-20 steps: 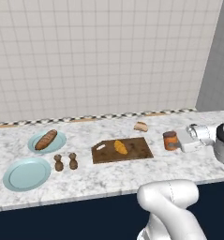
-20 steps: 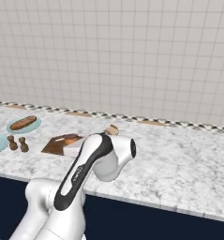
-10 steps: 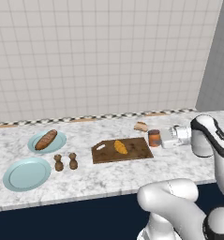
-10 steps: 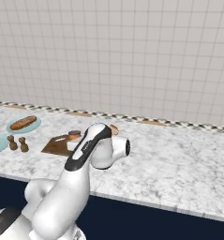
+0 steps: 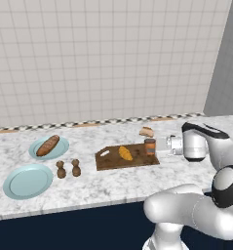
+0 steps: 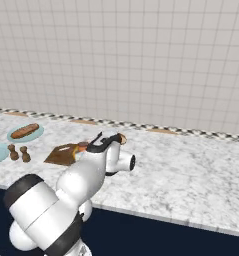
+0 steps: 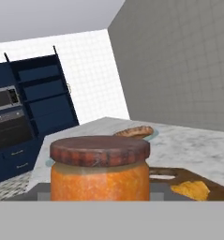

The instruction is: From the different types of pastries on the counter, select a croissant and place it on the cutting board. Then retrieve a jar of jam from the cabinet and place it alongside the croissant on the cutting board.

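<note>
Left base view: the white arm reaches in from the right, its gripper (image 5: 159, 145) clamped on the jar of jam (image 5: 150, 146), which stands upright at the right end of the cutting board (image 5: 110, 159); whether the jar touches the wood cannot be told. The croissant (image 5: 126, 153) lies near the middle of the board, just left of the jar and apart from it. A small pale bun (image 5: 146, 132) sits on the marble counter (image 5: 113, 183) just beyond the board's far right corner. To the left, a brown loaf (image 5: 48, 145) lies across a light blue plate (image 5: 61, 148); a second blue plate (image 5: 28, 181) sits nearer, with two dark wooden shakers (image 5: 68, 169) between it and the board. In the hand view the jaws hold the orange jar under its brownish lid (image 7: 100, 150), the croissant to its lower right and a navy cabinet (image 7: 45, 96) standing far behind.
</note>
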Available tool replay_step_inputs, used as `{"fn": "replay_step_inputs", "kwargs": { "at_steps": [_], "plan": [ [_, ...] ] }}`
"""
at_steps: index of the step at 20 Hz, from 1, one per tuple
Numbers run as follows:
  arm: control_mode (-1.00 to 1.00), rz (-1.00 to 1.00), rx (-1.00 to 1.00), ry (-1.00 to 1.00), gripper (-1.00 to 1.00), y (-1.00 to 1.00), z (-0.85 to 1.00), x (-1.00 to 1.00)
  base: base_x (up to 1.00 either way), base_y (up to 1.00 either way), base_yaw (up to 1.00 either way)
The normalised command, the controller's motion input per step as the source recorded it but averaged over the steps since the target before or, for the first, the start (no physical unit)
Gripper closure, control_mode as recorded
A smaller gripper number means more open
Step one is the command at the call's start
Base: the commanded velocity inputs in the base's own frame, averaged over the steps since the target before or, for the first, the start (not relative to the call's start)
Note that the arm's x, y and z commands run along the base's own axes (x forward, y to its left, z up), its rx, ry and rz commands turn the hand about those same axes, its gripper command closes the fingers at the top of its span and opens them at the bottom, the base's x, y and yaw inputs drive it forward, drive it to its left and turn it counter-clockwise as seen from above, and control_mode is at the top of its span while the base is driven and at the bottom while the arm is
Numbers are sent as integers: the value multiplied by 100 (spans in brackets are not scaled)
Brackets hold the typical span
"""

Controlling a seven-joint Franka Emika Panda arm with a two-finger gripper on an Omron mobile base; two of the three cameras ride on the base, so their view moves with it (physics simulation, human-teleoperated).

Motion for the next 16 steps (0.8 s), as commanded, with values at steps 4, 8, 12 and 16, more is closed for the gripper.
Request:
{"fn": "replay_step_inputs", "kwargs": {
  "at_steps": [4, 8, 12, 16],
  "plan": [
    [-100, 1, 0, -4, 100, -2, -40, 65, 0, 0, 0],
    [-100, 0, 0, -5, 100, -10, -35, 14, 0, 0, 0],
    [-100, 1, 0, -2, 100, -10, -38, 35, 0, 0, 0],
    [-100, 0, 0, 0, 100, 0, -37, 76, 0, 0, 0]
  ]
}}
